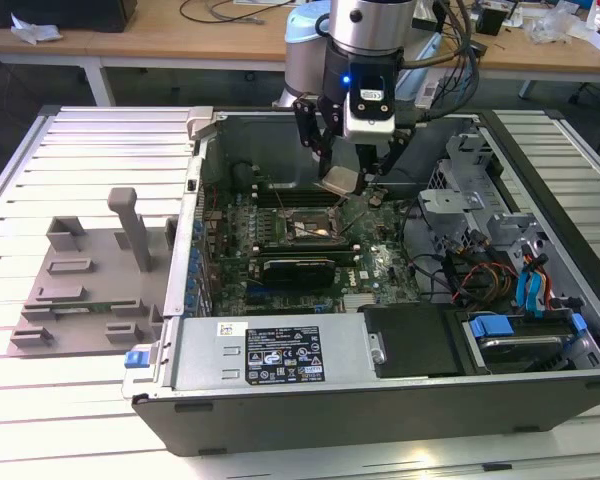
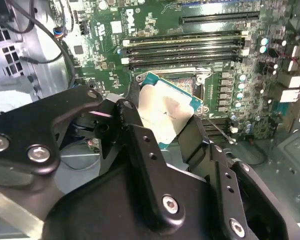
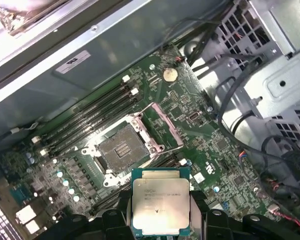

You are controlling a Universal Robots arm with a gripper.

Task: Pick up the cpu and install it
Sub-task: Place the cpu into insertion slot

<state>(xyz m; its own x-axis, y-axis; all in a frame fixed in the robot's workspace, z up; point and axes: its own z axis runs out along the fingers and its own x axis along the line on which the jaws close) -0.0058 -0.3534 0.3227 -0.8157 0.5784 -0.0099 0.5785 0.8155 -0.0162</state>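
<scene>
One chip, one target: gripper clamped on the cpu by its edges, hovering near the open socket. Best to square the corners, keep it level, lower gently.

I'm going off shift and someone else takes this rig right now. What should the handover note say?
Gripper: shut on the cpu, gripped by two opposite edges, held above the motherboard inside the open computer case.
Socket: empty, its cover plate raised.
Done: cpu picked up; it hangs close to the socket.
Left: cpu not yet seated in the socket.
</scene>
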